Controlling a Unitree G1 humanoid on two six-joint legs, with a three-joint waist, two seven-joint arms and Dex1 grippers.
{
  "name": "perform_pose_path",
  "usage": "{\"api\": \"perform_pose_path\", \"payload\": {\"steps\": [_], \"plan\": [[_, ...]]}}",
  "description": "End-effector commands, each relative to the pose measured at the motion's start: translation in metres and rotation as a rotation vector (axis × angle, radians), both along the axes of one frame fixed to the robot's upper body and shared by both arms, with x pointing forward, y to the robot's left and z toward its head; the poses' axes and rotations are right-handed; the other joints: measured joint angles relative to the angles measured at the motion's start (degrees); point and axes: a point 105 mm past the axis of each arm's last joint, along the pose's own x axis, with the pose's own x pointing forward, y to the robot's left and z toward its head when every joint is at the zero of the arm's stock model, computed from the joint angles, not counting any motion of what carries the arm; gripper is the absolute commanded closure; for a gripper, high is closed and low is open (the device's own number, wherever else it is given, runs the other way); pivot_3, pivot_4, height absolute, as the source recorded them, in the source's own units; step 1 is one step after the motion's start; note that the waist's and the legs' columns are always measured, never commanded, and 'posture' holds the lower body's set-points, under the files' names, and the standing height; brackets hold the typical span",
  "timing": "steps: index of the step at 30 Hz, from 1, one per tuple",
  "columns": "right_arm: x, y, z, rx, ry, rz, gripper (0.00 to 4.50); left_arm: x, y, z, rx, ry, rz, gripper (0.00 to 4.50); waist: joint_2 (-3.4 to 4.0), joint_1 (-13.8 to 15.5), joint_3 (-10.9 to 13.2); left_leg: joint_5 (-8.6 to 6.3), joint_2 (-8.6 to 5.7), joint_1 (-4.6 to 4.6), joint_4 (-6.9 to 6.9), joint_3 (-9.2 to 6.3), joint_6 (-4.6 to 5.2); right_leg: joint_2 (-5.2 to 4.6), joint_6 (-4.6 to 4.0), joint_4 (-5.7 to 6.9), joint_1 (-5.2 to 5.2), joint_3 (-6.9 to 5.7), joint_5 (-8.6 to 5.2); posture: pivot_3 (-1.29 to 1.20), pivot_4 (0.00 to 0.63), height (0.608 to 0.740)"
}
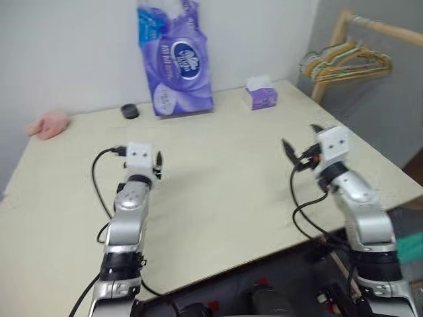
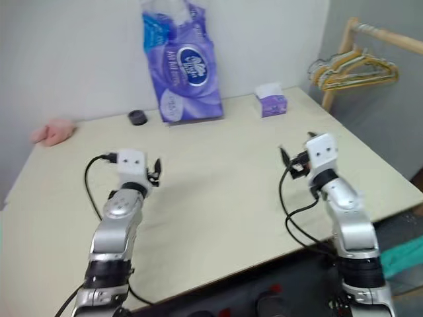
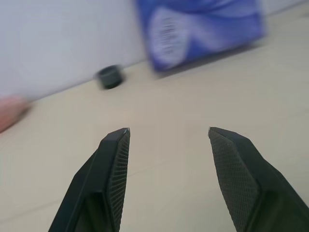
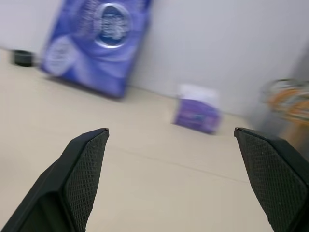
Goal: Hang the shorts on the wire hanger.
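**Two open hands over a bare tabletop — shorts off to the right edge**

At the far left, a small pink cloth (image 1: 47, 124) lies at the back corner of the pale tabletop (image 1: 218, 191). Next along, a dark round cap (image 1: 130, 111) sits near the wall, just beside a tall purple tissue pack (image 1: 177, 59) standing upright. The left hand (image 3: 166, 140) hovers over the near part of the tabletop, fingers parted with nothing between them. Further right, a small purple tissue box (image 1: 260, 94) rests toward the back. The right hand (image 4: 171, 133) is spread wide and empty. Beyond the tabletop's right corner, bunched yellow and green hangers (image 1: 347, 61) dangle from a wooden rail (image 1: 377, 26). A strip of teal cloth — apparently the shorts (image 1: 410, 246) — shows below the tabletop's right edge.
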Motion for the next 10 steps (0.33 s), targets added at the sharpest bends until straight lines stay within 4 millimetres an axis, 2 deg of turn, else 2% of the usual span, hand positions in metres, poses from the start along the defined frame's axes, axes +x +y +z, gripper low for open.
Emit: {"api": "perform_pose_path", "payload": {"steps": [1, 4, 7, 10], "plan": [[0.009, 0.018, -0.007, 0.063, -0.016, 0.025, 0.06, -0.019, 0.001, 0.006, -0.044, -0.077, 0.048, 1.74, -0.19, 2.20, -0.14, 0.00, -0.01, -0.13, 0.04, -0.01, 0.00, -0.01, -0.01, -0.01, -0.14, -0.04, 0.00, -0.04, 0.020, 0.740], [0.015, 0.027, -0.023, 0.088, 0.018, 0.022, 0.06, -0.030, 0.000, -0.012, -0.117, -0.038, 0.067, 1.74, -0.44, 5.08, -0.35, 0.01, -0.04, -0.21, 0.03, 0.06, -0.02, -0.02, -0.10, -0.03, -0.33, -0.07, 0.02, 0.00, 0.012, 0.740], [0.017, 0.025, -0.028, 0.080, 0.020, 0.012, 0.06, -0.029, 0.000, -0.016, -0.140, -0.029, 0.065, 1.74, -0.47, 7.16, -0.36, 0.08, -0.04, -0.25, 0.03, 0.02, -0.13, -0.01, -0.31, -0.02, -0.35, -0.18, 0.12, 0.01, 0.008, 0.740], [0.020, 0.019, -0.033, 0.092, 0.029, -0.017, 0.06, -0.028, 0.001, -0.017, -0.157, -0.035, 0.053, 1.74, -0.50, 7.56, -0.45, 0.17, 0.01, -0.21, 0.03, -0.02, -0.27, 0.05, -0.51, 0.07, -0.18, -0.23, 0.25, 0.01, 0.006, 0.740]]}}
